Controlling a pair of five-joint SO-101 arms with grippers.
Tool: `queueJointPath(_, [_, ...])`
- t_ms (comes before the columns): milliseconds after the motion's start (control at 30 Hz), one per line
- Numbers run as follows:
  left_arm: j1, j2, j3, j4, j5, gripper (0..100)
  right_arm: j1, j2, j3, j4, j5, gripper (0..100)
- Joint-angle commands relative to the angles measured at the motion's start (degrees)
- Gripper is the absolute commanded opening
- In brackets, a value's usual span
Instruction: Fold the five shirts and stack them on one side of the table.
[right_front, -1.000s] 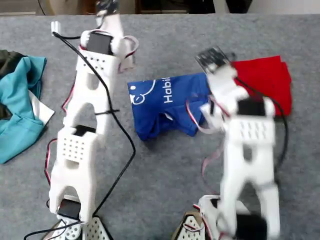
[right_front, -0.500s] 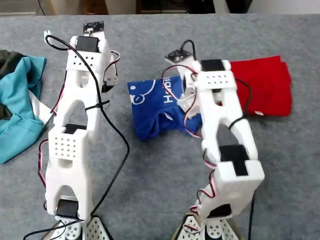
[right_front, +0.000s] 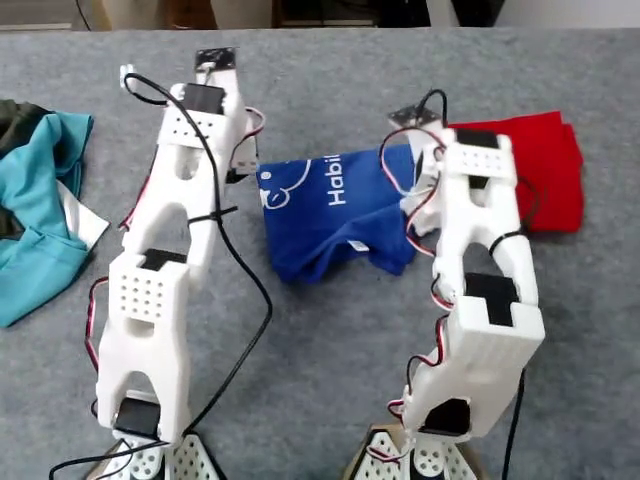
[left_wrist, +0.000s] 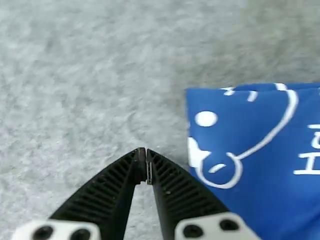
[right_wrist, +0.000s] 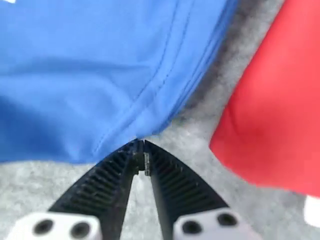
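Overhead scene of a grey counter (right_front: 330, 380) with two white robot arms reaching away from the onlooker. At 9 o'clock, at the counter's edge, lies a crumpled teal shirt (right_front: 40, 230), well apart from both arms.

The left gripper (left_wrist: 145, 167) is clenched on nothing, its tips over bare counter just beside the far-left corner of the blue shirt (right_front: 330, 215). The shirt lies toward 3 o'clock from it.

The blue shirt sits mid-counter, partly folded and rumpled along its near edge. Its long axis runs from 9 to 3 o'clock, between the two arms.

The right gripper (right_wrist: 140, 159) is also clenched. Its tips rest at the shirt's right-hand hem, which lies toward 9 o'clock, and no cloth appears to be caught between them.

At 3 o'clock, just past a narrow strip of counter, lies a folded red shirt (right_front: 545, 170).

The right gripper looks closer to its own end of the blue shirt than the left one does, but either would first have to open before taking hold.
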Motion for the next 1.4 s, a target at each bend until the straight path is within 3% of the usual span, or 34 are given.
queueJointPath(0, [1.8,-1.5,-5.3,-1.7,-0.1,2,1.2,-6.6,-8.0,7.3,0.8,0.2])
queueJointPath(167, [3.1,-0.6,-5.5,-10.3,-0.4,2,-4.9,-13.5,-9.0,12.2,-0.3,0.2])
queueJointPath(233, [3.3,2.1,-2.5,-15.5,-0.2,2,-9.3,-13.1,-3.9,9.6,-2.1,0.2])
queueJointPath(333, [3.5,5.8,-1.8,-15.8,-0.1,2,-12.5,-11.2,5.8,1.8,-3.5,0.2])
queueJointPath(533, [2.8,9.5,-1.8,-16.1,0.0,2,-9.1,-3.9,19.5,-10.5,-3.3,0.2])
queueJointPath(833, [1.0,13.9,-5.5,-22.1,-0.5,2,-1.4,-4.3,14.4,-5.0,1.6,0.2])
queueJointPath(1033, [-1.1,19.5,-14.3,-20.7,-0.6,2,-0.7,-10.8,4.3,1.7,1.6,0.2])
queueJointPath(1367, [-1.2,21.4,-30.5,-4.0,-0.1,2,-4.3,-21.8,-4.3,16.0,1.6,0.2])
